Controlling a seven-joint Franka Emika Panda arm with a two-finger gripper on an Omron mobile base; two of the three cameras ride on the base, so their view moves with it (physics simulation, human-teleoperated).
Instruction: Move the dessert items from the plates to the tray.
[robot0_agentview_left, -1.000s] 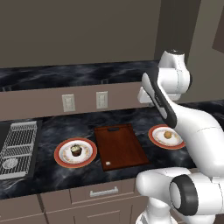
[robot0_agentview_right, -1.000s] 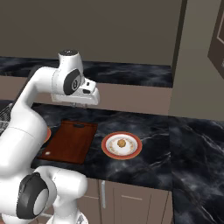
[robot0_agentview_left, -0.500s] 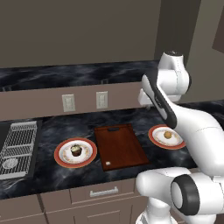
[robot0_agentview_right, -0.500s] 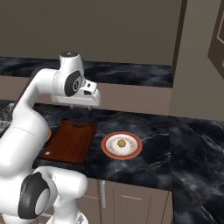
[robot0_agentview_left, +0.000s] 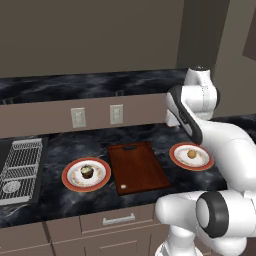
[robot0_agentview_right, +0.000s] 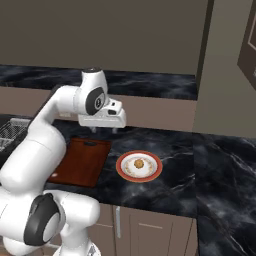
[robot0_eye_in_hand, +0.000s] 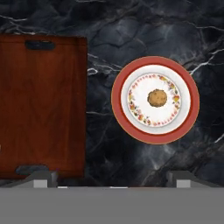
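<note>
**Arm raised, end effector spread above the counter between the tray and the right plate**

Bent high over the black marble surface (robot0_agentview_left: 60, 150). Wooden tray (robot0_agentview_left: 137, 166) bare between two plates; cupcake (robot0_agentview_left: 87, 172) on left plate (robot0_agentview_left: 70, 177), pastry ball (robot0_eye_in_hand: 157, 98) on right plate (robot0_eye_in_hand: 131, 70). End effector (robot0_agentview_right: 103, 129) spread, empty, pointing down.

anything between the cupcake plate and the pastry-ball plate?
Yes: the reddish-brown wooden tray lies between the orange-rimmed cupcake plate and the orange-rimmed pastry-ball plate, in the left base view.

Black marble counter (robot0_agentview_left: 65, 146), taupe backsplash with two outlets (robot0_agentview_left: 97, 116), brown drawers (robot0_agentview_left: 100, 222)
</note>
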